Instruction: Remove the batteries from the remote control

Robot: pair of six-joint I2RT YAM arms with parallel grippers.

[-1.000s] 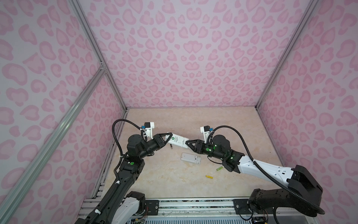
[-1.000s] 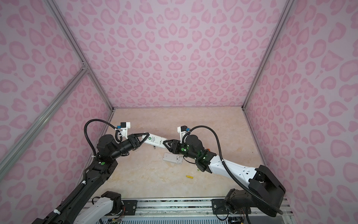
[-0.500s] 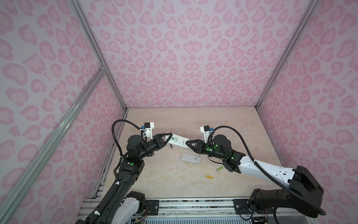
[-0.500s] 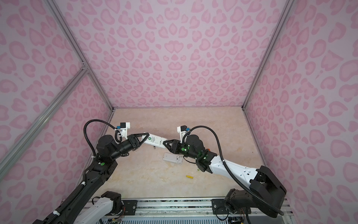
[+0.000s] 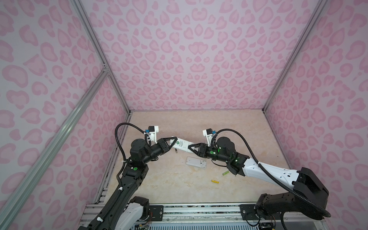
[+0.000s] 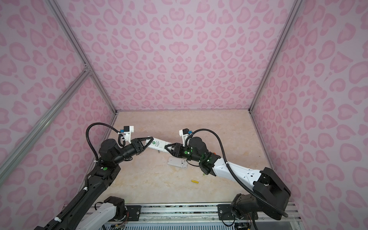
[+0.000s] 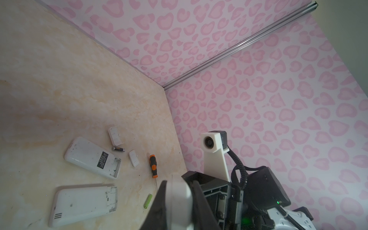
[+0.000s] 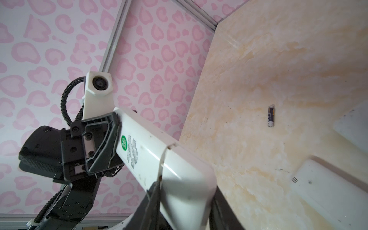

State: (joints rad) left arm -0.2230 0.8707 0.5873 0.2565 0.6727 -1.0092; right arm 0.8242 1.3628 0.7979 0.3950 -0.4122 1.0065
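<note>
A white remote control (image 5: 181,145) (image 6: 157,145) hangs in the air between both arms. My left gripper (image 5: 174,143) (image 6: 149,142) (image 7: 179,183) is shut on one end of it. My right gripper (image 5: 189,148) (image 6: 166,149) (image 8: 187,185) is closing on the other end, where a cover seam shows on the remote (image 8: 151,151). No batteries show inside it. Loose on the table lie a yellow battery (image 5: 215,181) (image 6: 195,181), a green battery (image 5: 225,172) (image 7: 148,201) and a black battery (image 7: 118,149) (image 8: 271,118).
Below the held one, a white remote (image 5: 196,161) (image 6: 177,162) lies back up. The left wrist view shows two remotes with open compartments (image 7: 92,157) (image 7: 83,205), two white covers (image 7: 115,136) (image 7: 133,158) and an orange-and-black screwdriver (image 7: 153,165). Pink walls enclose the table.
</note>
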